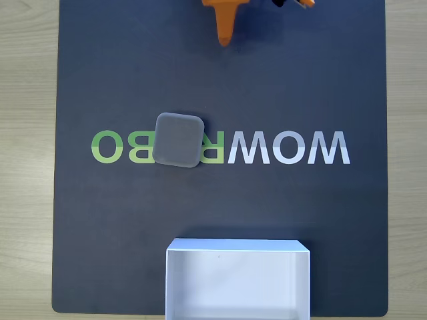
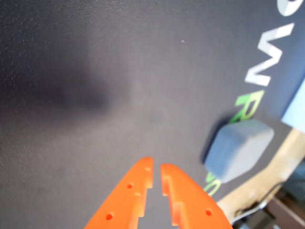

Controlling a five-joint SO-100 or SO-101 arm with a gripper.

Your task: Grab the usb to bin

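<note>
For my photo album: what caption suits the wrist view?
Orange gripper, fingers nearly shut, hovers over a dark mat near the grey usb.

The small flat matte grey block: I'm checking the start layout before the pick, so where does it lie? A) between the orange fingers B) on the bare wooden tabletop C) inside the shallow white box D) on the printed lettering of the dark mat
D: in the fixed view the small flat matte grey block covers part of the lettering on the dark mat, apart from the shallow white box and the orange hand.
</note>
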